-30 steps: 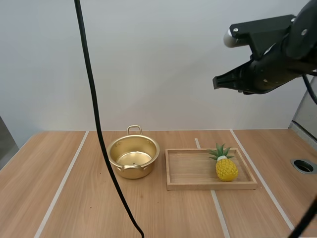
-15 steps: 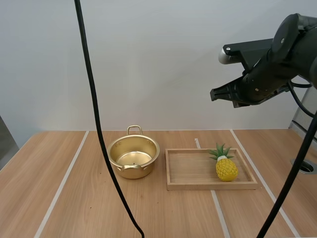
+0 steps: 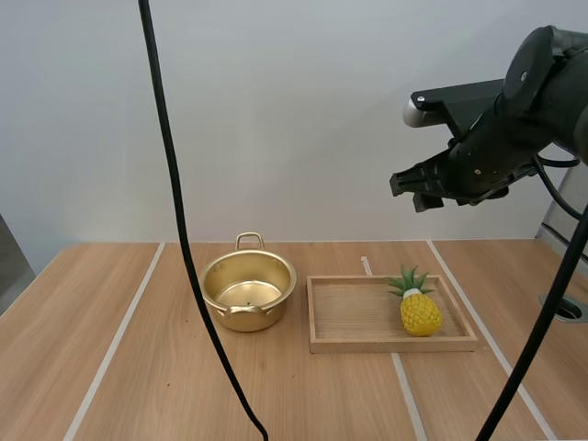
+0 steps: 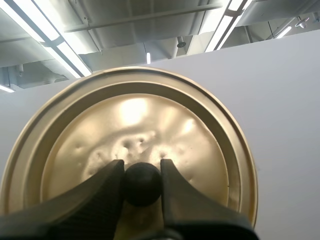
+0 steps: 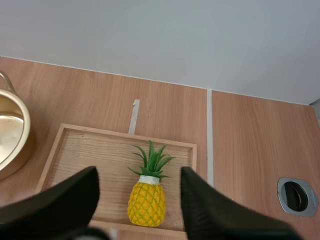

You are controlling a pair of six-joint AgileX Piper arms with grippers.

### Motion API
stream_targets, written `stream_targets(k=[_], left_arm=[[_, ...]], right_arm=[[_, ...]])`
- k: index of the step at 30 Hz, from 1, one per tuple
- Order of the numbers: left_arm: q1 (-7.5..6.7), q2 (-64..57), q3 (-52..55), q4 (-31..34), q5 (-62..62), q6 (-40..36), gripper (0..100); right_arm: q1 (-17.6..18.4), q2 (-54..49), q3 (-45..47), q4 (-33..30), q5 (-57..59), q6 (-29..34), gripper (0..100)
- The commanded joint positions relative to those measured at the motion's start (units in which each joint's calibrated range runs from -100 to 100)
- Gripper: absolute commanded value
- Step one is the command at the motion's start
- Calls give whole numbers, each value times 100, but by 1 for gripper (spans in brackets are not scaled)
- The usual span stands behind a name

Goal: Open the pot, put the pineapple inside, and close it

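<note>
An open golden pot (image 3: 248, 292) stands on the table without its lid, left of a wooden tray (image 3: 367, 342). A yellow pineapple (image 3: 418, 308) with green leaves lies at the tray's right end. My right gripper (image 3: 409, 191) hangs high above the tray, open. In the right wrist view its fingers (image 5: 138, 172) stand wide apart, with the pineapple (image 5: 147, 200) far below between them, on the tray (image 5: 90, 145) beside the pot (image 5: 12, 140). My left gripper (image 4: 143, 175) is shut on the black knob (image 4: 143, 184) of the golden lid (image 4: 135, 125), held up in the air.
A round metal fitting (image 3: 562, 308) is set into the table at the far right, also seen beside the tray (image 5: 296, 196). Pale stripes run across the wooden tabletop (image 3: 110, 349).
My right gripper's fingers have gone from shut to wide apart. The right arm came down a little above the tray. Pot, tray and pineapple have not moved.
</note>
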Motion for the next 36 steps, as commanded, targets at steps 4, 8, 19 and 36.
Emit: stream_targets(k=[4,8,19,36], left_arm=[[-17,-18,-38,-56,-190,-27,0],[-17,-18,-38,-56,-190,-27,0],[-17,-18,-38,-56,-190,-27,0],[-17,-18,-38,-56,-190,-27,0]], right_arm=[[-34,90,-48,-67,42,-49,100],[-34,315,-48,-72,117,-49,100],[-34,1111,-48,-177,185,-49,100],[-34,1777,1570,-304,-1770,-166,100]])
